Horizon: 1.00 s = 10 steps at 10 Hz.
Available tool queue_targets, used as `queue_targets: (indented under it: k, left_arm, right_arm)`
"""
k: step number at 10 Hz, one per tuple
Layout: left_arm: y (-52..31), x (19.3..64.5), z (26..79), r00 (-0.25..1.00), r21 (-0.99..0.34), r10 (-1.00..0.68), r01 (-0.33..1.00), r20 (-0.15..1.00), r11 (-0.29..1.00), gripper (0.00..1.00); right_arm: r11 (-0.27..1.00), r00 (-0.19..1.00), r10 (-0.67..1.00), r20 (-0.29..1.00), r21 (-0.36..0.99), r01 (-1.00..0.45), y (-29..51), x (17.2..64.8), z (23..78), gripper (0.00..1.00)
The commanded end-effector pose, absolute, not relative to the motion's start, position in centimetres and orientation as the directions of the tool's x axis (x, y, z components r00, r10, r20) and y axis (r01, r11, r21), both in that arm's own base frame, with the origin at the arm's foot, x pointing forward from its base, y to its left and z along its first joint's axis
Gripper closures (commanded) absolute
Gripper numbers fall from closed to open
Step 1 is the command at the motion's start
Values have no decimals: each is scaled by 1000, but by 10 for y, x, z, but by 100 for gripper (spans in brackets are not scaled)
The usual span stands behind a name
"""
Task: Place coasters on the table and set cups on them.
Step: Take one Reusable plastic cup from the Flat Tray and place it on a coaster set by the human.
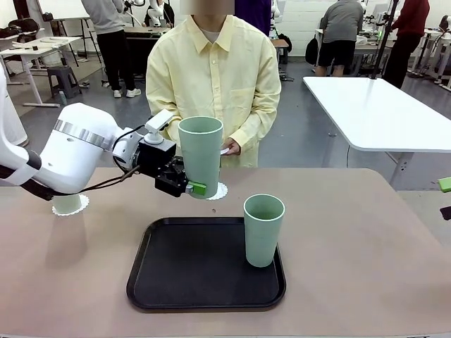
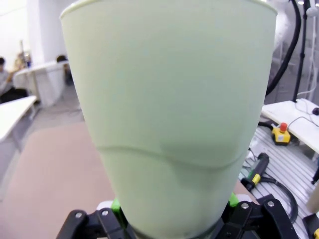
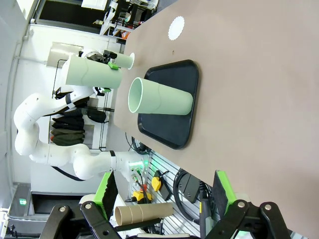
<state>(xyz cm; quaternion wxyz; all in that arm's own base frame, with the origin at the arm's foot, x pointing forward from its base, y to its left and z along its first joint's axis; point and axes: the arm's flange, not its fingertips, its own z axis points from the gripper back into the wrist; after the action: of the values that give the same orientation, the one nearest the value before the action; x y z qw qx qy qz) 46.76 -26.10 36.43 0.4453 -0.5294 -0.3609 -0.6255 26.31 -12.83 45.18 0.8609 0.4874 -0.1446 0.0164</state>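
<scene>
The left gripper (image 1: 196, 187) is clamped on a mint-green tumbler (image 1: 200, 156), its green pads pinching the narrow foot; the left wrist view shows the same tumbler (image 2: 169, 114) rising upright out of the closed jaws. It is held in the air, well above the beige table, not yet over the lacy paper coaster at the twelve o'clock side of the black tray (image 1: 176, 282). A second tumbler (image 1: 263, 229) waits upright on the tray's three o'clock side. Another coaster (image 1: 79, 207) lies at the tray's ten o'clock, partly behind the left arm. The right gripper (image 3: 164, 201) stands wide open with nothing between its pads, well apart from the tray.

The tumbler looks like thin, smooth plastic, so probably light and empty. It is likely stiff near the foot and springy near the rim; a hard squeeze high up would probably bow the wall. The taper may let the pads creep toward the narrow end, so a low grip just above the base seems soundest; it also makes the tall body lever easily, and any tilt would land it on an edge. The coaster is likely flimsy and nearly weightless; a dragged or skewed base could push it or crumple its lace, so a straight vertical descent looks safest.
</scene>
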Motion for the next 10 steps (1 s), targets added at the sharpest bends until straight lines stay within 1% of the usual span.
queue_targets:
  k: [1, 2, 3, 4, 5, 6, 8, 9, 10]
  left_arm:
    - [-262, 467, 361, -61, -5, -173, 934, 983, -357, 100]
    - [-262, 467, 361, -61, -5, -173, 934, 983, -357, 100]
    - [-261, 467, 363, -42, -22, -175, 938, 984, -345, 22]
    - [-265, 502, 378, -57, 0, -169, 949, 984, -316, 22]
    - [-274, 533, 384, -29, -35, -226, 961, 974, -275, 22]
    - [-280, 565, 382, 14, -79, -249, 964, 968, -253, 22]
    - [-286, 617, 385, 52, -140, -294, 948, 954, -287, 22]
    - [-284, 639, 384, 50, -144, -308, 946, 950, -291, 22]
    - [-280, 662, 386, 35, -153, -339, 932, 940, -328, 22]
  right_arm:
    - [513, 955, -105, 277, 838, -186, -129, 264, 452, 0]
    - [513, 955, -105, 277, 838, -186, -129, 264, 452, 0]
    - [513, 955, -105, 277, 838, -186, -129, 264, 452, 0]
    - [513, 955, -105, 277, 838, -186, -129, 264, 452, 0]
    - [513, 955, -105, 277, 838, -186, -129, 264, 452, 0]
    - [513, 955, -105, 277, 838, -186, -129, 264, 452, 0]
    - [513, 955, -105, 277, 838, -186, -129, 264, 452, 0]
    - [513, 955, -105, 277, 838, -186, -129, 264, 452, 0]
    - [513, 955, -105, 277, 838, -186, -129, 264, 452, 0]
